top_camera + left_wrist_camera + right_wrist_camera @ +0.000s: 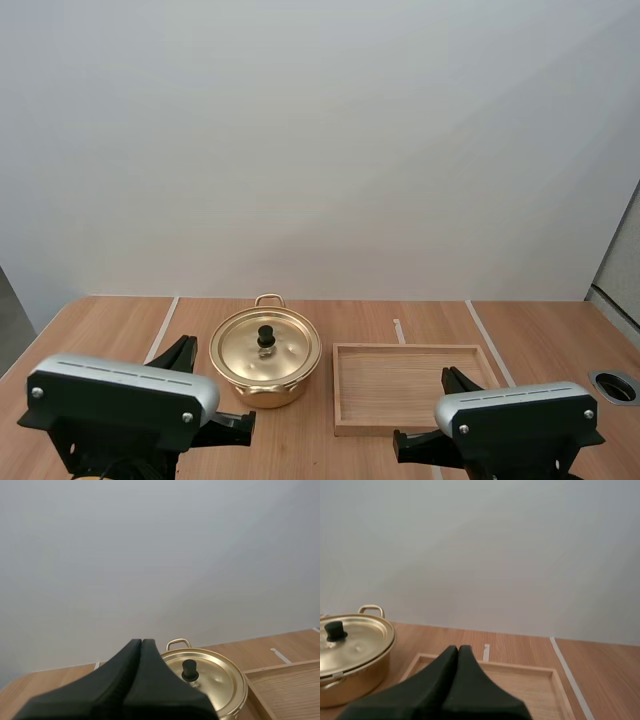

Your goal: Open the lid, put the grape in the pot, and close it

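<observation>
A golden pot (264,380) stands on the table with its lid (266,345) on, a black knob (266,335) at the lid's centre. To its right lies a wooden tray (412,386) with nothing in it. My left gripper (141,642) is shut into one dark wedge, short of the pot (227,700) and its lid (210,675). My right gripper (458,648) is shut too, over the near edge of the tray (530,680), with the pot (350,665) off to its side. In the high view the tips of the left gripper (185,345) and right gripper (450,375) peek out.
White tape lines (162,330) mark the wooden table (540,340). A round cable hole (614,386) sits near the right edge. A plain pale wall stands behind the table.
</observation>
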`<move>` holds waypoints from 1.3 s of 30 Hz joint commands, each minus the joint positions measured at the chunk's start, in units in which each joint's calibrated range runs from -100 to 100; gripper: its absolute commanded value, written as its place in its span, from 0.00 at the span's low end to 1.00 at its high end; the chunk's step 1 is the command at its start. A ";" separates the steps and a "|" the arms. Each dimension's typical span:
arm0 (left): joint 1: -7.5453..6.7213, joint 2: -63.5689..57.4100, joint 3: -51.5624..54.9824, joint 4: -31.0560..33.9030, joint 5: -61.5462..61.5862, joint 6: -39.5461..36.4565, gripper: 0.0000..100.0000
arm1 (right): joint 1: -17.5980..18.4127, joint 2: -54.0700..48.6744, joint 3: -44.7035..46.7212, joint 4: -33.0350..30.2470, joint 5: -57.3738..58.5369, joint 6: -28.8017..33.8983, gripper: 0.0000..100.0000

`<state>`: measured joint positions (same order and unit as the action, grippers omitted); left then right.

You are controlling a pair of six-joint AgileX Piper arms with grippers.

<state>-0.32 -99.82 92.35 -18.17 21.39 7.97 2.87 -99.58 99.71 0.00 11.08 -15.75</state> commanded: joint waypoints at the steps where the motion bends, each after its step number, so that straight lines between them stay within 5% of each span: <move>1: -0.01 -0.18 5.94 0.10 -10.94 -0.94 0.00 | -0.55 -0.42 0.29 0.00 1.80 0.11 0.00; 3: -0.01 -0.18 7.65 0.10 -16.41 -1.08 0.00 | -0.96 -0.42 0.29 0.00 3.66 0.11 0.00; 8: -0.07 -0.18 7.65 0.52 -4.28 -2.95 0.00 | -1.15 -0.42 0.29 0.33 5.93 0.11 0.00; 12: -0.07 -0.18 7.65 6.72 -1.21 -4.39 0.00 | -1.15 -0.42 0.29 0.33 11.56 0.11 0.00; 19: -0.07 -0.18 7.65 22.47 8.27 -25.82 0.00 | -1.69 -0.42 0.29 0.33 18.53 0.11 0.00; 39: -0.07 -0.18 7.65 22.76 7.82 -28.14 0.00 | -2.03 -0.42 0.29 0.33 20.12 0.11 0.00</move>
<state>-0.32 -99.82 99.89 3.70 30.81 -19.81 1.15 -99.73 100.00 0.00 31.24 -15.75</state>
